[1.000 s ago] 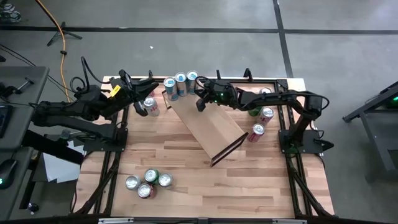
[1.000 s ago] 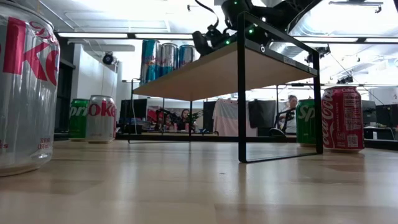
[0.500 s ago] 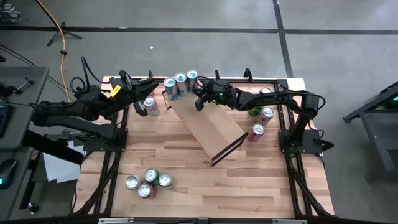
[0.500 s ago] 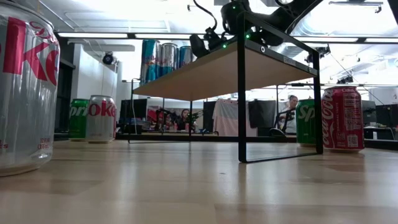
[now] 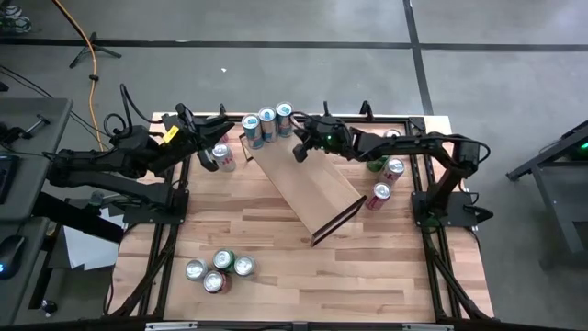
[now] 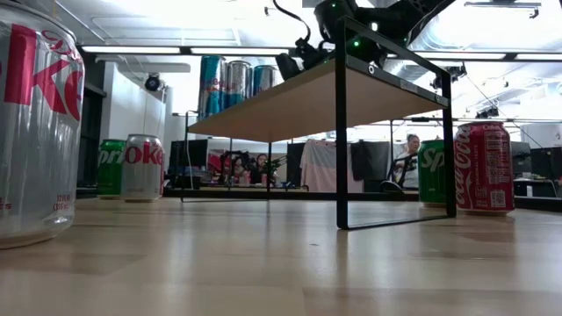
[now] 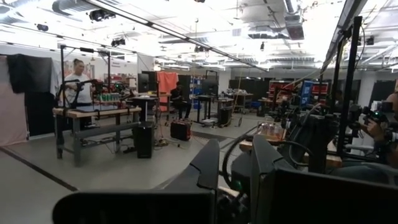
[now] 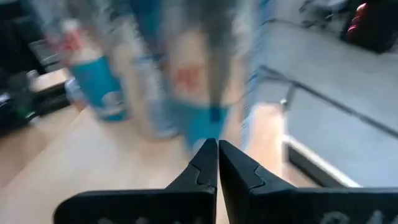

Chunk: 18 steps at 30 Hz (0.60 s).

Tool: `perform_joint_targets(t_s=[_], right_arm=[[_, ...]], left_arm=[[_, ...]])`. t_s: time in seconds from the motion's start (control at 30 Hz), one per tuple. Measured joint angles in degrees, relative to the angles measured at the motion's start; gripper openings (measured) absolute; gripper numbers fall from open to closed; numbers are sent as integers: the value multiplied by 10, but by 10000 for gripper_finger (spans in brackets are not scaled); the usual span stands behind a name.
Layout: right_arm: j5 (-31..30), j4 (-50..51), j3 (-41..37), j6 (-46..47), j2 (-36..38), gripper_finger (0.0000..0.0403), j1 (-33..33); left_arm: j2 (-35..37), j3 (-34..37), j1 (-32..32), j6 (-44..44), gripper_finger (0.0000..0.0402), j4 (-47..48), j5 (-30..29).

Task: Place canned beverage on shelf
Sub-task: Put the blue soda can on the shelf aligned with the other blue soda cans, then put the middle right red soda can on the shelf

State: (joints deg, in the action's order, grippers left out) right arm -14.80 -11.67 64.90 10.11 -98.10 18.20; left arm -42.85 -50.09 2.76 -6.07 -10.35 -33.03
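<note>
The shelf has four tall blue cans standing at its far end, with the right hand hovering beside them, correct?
Not quite: the shelf carries three tall blue cans, not four, as the high view shows. The right hand does hover beside them, fingers together.

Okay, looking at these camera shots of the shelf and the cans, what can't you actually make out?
- Right wrist view: the cans ahead of the shut right gripper are smeared by blur, so their labels are unreadable.
- Low view: the shelf plank hides the bases of the three cans on it.
- High view: brands of the four cans near the front edge are too small.
</note>
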Motion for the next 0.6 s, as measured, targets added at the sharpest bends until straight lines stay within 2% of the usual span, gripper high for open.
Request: perform_joint_targets(t_s=[0.23, 0.43, 0.6], right_arm=[[2, -10, 18, -1, -6, 0, 10], [40, -14, 53, -8, -29, 0, 12], [43, 19, 72, -29, -34, 0, 9]], left_arm=[[0, 0, 0, 5, 0, 0, -8], [0, 0, 0, 14, 0, 0, -8], [0, 0, 0, 15, 0, 0, -8]])
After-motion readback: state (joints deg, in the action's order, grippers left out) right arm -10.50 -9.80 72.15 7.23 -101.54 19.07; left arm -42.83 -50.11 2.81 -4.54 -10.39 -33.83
